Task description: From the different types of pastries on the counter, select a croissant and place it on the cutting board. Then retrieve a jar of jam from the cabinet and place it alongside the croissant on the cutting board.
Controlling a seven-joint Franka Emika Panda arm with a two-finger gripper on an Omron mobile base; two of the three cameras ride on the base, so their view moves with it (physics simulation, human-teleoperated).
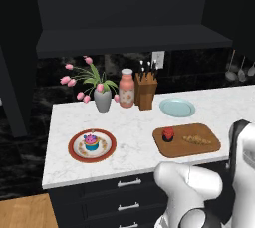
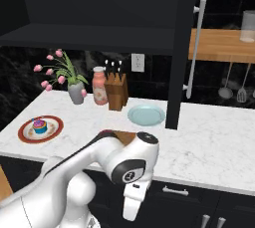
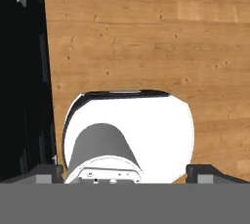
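On the brown cutting board (image 1: 209, 148) at the counter's (image 1: 134, 122) front right lie the golden croissant (image 1: 196, 139) and, just left of it, the red-lidded jar of jam (image 1: 168, 134). They are close together but apart. The cupcake (image 1: 91, 141), in a blue wrapper with pink frosting, stands on a red-rimmed plate (image 1: 74, 153) at the front left. A corner of the cutting board (image 2: 123, 136) peeks out behind my folded arm. The dark cabinet (image 1: 124, 3) hangs above the counter. My gripper (image 3: 127, 174) points down at the wooden floor, low in front of the drawers. Its fingertips (image 3: 46, 171) stand wide apart, open and empty.
A light blue plate (image 1: 177, 107), a knife block (image 1: 146, 90), a tall pink bottle (image 1: 126, 88) and a vase of pink tulips (image 1: 102, 97) stand along the back of the counter. A dark cabinet door (image 2: 182, 48) with a long silver handle (image 2: 195, 43) juts out edge-on over the counter.
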